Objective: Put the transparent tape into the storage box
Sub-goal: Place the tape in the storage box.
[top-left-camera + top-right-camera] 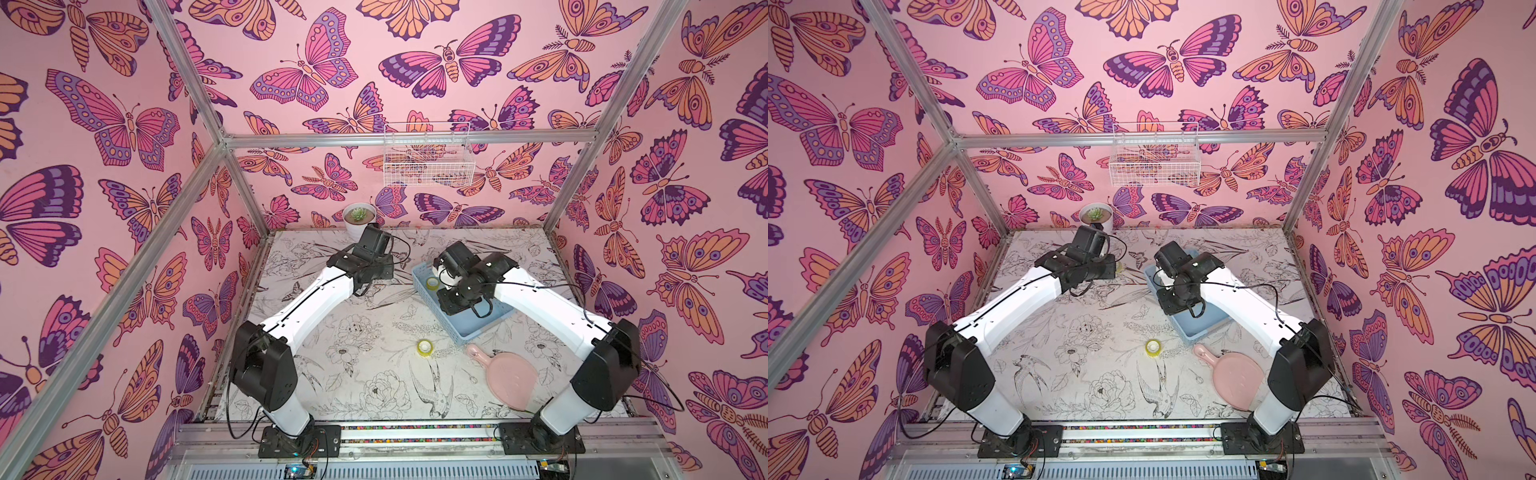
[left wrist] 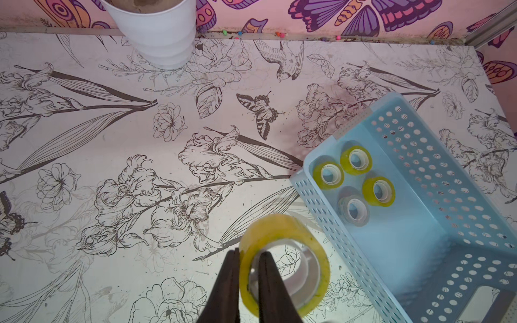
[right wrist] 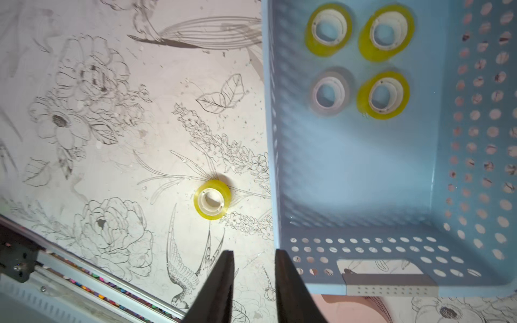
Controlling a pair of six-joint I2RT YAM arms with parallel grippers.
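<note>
I'm pinching a yellow-tinted transparent tape roll (image 2: 282, 232) in my left pincer (image 2: 249, 253). One finger is sitting inside the core and the other outside, both pressing on the roll's wall. I'm holding it above the flower-print table (image 2: 140, 139), just beside the perforated long wall of the light blue storage box (image 2: 400, 251), not over its inside.

Four rolls are lying flat at the box's far end: three yellow ones (image 2: 328, 175) (image 2: 356, 160) (image 2: 379, 191) and one clear greyish roll (image 2: 353, 208).

My right pincer (image 3: 254, 253) is standing slightly spread, gripping nothing, and hanging by the box's handle-slot end.

One more yellow roll (image 1: 424, 347) is lying flat on the table, near the box but outside it. A pink scoop (image 1: 505, 376) is lying near that roll, close to the box's near corner. A white succulent pot (image 1: 359, 218) is standing at the back wall.
</note>
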